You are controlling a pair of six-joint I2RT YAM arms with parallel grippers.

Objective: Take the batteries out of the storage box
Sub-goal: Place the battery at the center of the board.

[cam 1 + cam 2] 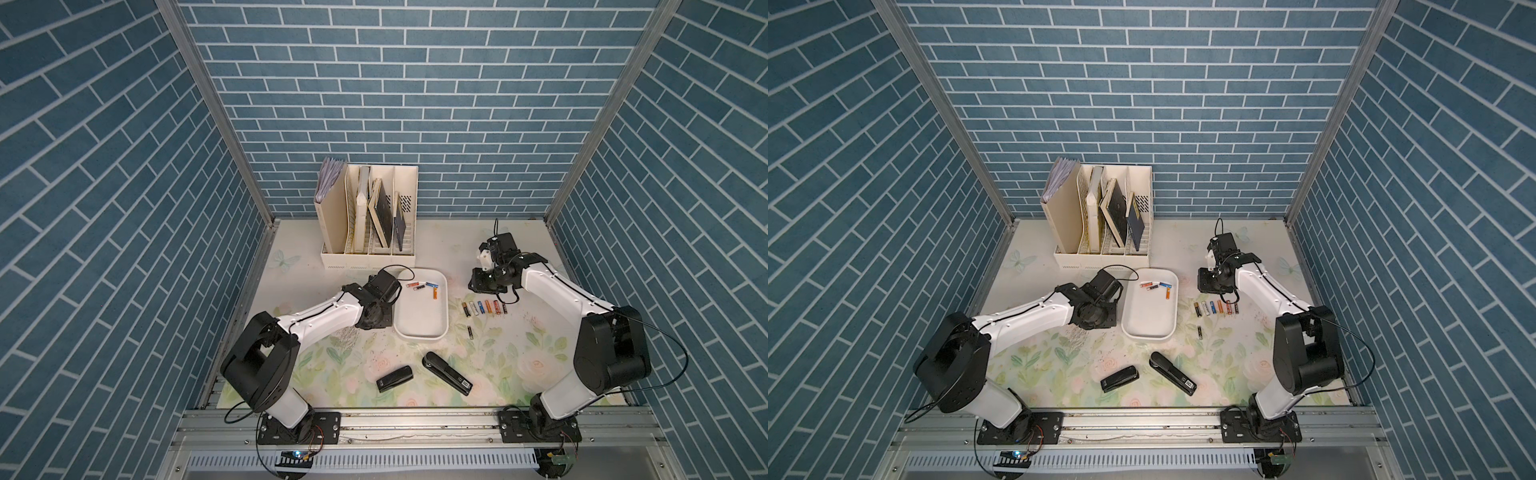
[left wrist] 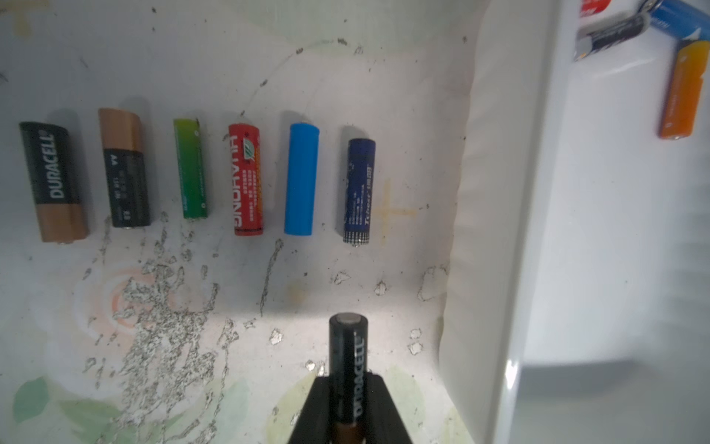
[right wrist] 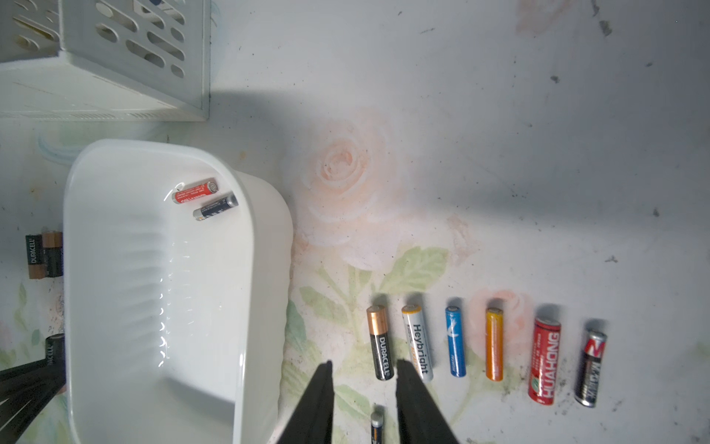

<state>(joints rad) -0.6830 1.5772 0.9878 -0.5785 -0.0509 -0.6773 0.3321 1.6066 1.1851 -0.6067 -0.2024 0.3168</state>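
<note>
Checking the left side first: the left gripper (image 2: 347,384) is clamped on a slim black Duracell cell (image 2: 347,346) that pokes out past its fingertips. It's over the floral mat (image 1: 332,374), just left of the storage box (image 1: 419,324). Beyond it the left wrist view shows a left row (image 2: 192,173) of six batteries lying side by side on the mat, none touching: two fat Duracells, then green, red, light blue and dark blue. The box sits mid-table and is mostly bare, with only a little cluster of leftover batteries (image 1: 423,287) lying flat at its far end, in red, dark, blue and orange wrappers. The right gripper (image 3: 364,363) is off to the right of the box toward the far side, jaws parted and nothing pinched between them. On the mat right of the box there's a right row (image 3: 484,346). Six show in the right wrist view: Duracell, Heybright, blue, orange, red Huahong and a black one. A lone battery (image 1: 469,331) lies nearer than that row, by the box's near right corner. Two black staplers (image 1: 395,378) lie at the near side, and the cream file holder (image 1: 368,220) stands just beyond the box.
</note>
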